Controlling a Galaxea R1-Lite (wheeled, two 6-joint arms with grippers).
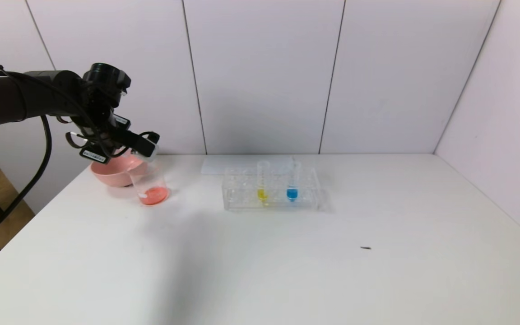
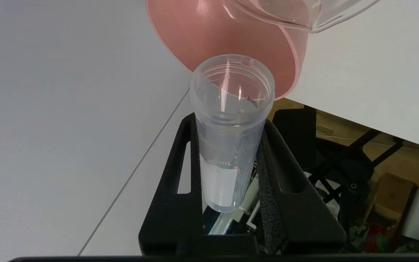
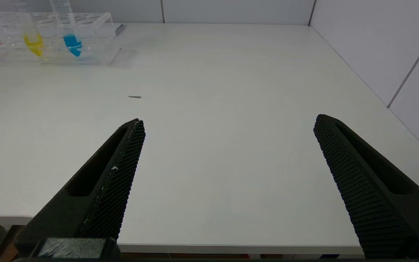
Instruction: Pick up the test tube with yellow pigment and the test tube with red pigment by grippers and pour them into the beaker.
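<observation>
Left end effector point(image 1: 145, 145): stood raised over the far left of the tabletop point(image 1: 260, 271), above the beaker; jaws clamped on a clear tube, one pad on each side of it.
Held tube point(image 2: 231, 120): the test tube with red pigment, by all signs; looked emptied, only a faint pink trace near its mouth; tipped, with the open mouth over the beaker rim.
Pink bowl point(image 1: 111, 174): sat at the tabletop's far left edge, just behind the beaker and touching or nearly so; could not tell which.
Beaker point(image 1: 150, 185): upright on the tabletop under the left end effector; a shallow pool of red-orange liquid lay at its bottom.
Tube rack point(image 1: 271, 189): clear, near the middle of the tabletop, well apart from the beaker.
Test tube with yellow pigment point(image 1: 263, 183): upright in the rack, left of the blue one, a little yellow liquid at its bottom.
Blue-liquid tube point(image 1: 292, 183): upright in the rack, just beside the yellow one.
Dark speck point(image 1: 365, 248): lay on the tabletop, right of the rack and nearer the robot.
Right end effector point(image 3: 227, 125): hung well above the near edge of the tabletop, fingers spread wide, nothing between them, well apart from the rack.
</observation>
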